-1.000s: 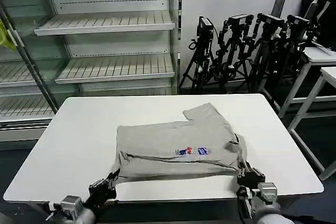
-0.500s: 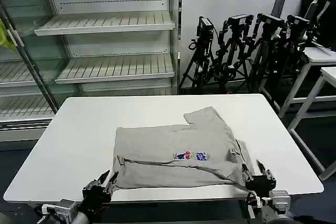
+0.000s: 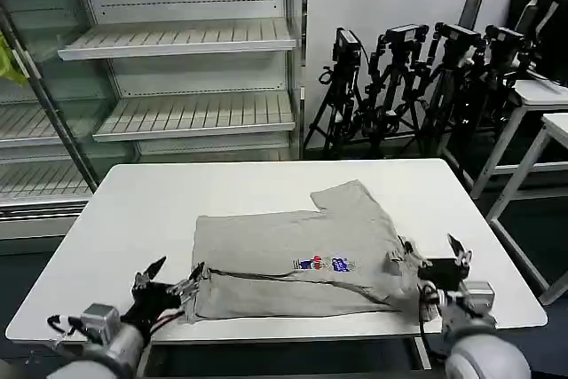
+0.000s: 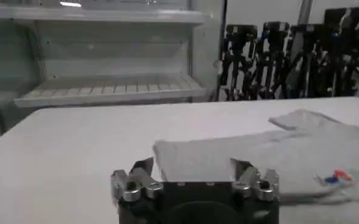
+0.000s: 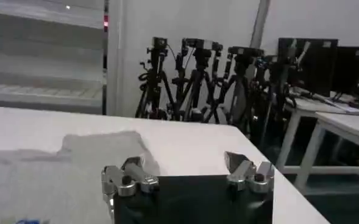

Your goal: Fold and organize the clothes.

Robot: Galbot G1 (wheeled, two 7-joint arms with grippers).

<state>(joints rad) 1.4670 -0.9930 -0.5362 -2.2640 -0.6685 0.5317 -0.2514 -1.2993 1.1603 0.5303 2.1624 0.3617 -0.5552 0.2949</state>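
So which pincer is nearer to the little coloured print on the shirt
The right pincer, just off the shirt's collar end beside the print. The left pincer sits at the opposite end, off the shirt's near corner. Both are open.

Your grey shirt (image 3: 297, 255) lies folded on the white desk (image 3: 133, 228); left hand (image 3: 167, 283) spread wide at its near-left corner | right hand (image 3: 438, 256) likewise spread by its right edge
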